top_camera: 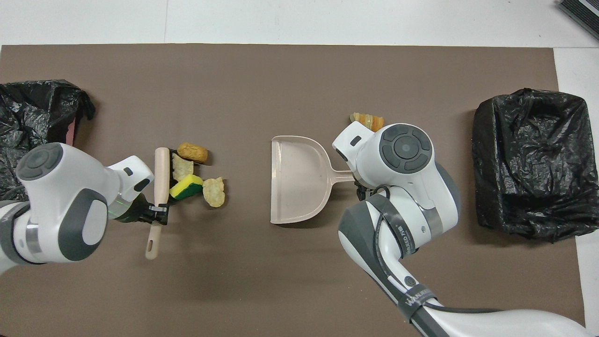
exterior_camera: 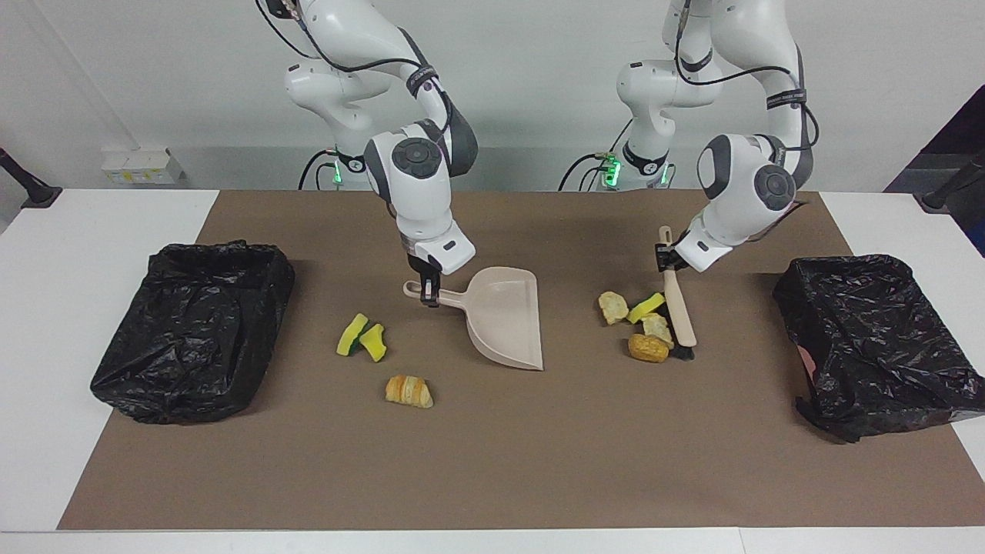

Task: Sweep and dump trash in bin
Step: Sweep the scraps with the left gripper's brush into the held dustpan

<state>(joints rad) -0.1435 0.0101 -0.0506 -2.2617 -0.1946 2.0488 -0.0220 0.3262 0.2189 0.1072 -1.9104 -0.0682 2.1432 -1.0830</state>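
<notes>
Beige hand brush (exterior_camera: 679, 298) clamped in left gripper (exterior_camera: 665, 258), bristles against bun (exterior_camera: 648, 348) and sponge wedge (exterior_camera: 645, 307).
Right gripper (exterior_camera: 429, 293) gripped dustpan (exterior_camera: 504, 315) handle.

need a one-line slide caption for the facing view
Left gripper sweeps scraps with a brush toward the dustpan held by the right gripper.

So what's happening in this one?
The left pincer holds a brush by its handle, bristles against a cluster of scraps between it and the dustpan. The right pincer grips the dustpan's handle, pan flat on the mat and empty. Two sponge wedges and a croissant lie unswept; bins stand at both ends.
</notes>
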